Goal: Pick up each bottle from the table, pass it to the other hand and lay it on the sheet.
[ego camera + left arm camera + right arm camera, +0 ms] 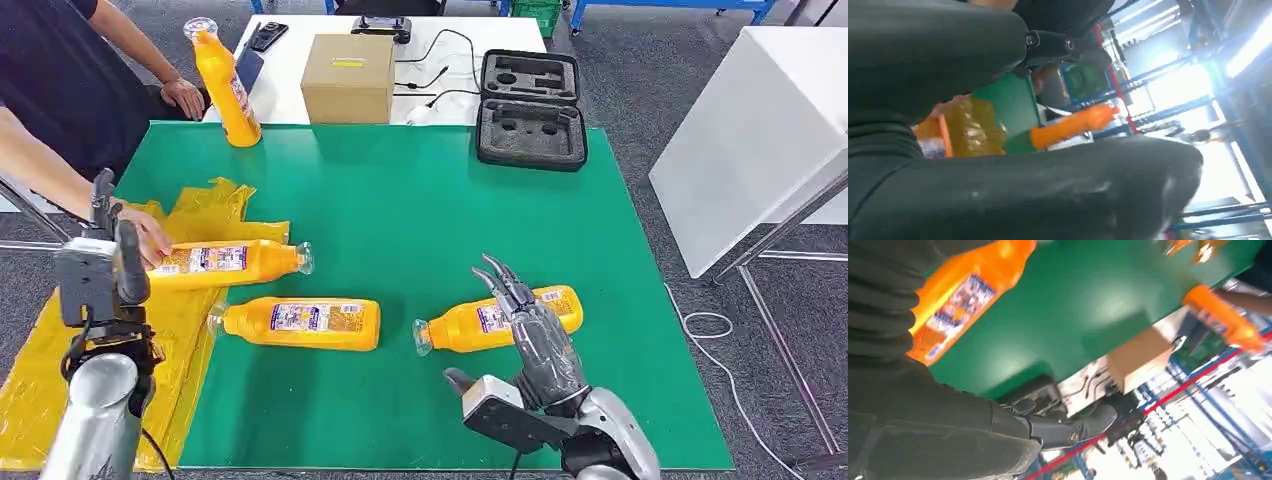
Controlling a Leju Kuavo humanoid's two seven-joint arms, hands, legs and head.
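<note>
A: What takes up most of the head view?
B: The green mat [420,200] across the middle, with the crumpled yellow sheet [190,330] at lower left, partly over the mat's edge.
A: And the bottles?
B: Four, all orange with printed labels and clear caps. One [232,261] lies on the sheet at centre left, a person's hand [148,236] touching its base. One [300,322] lies just below it, cap end at the sheet's edge. One [495,320] lies on the mat at lower centre. The last [225,85] stands upright at upper left.
A: The right hand [530,335]?
B: Lower centre, over that third bottle, fingers spread and straight, holding nothing.
A: The left hand [105,265]?
B: Lower left, raised above the sheet; I can't tell how its fingers sit.
</note>
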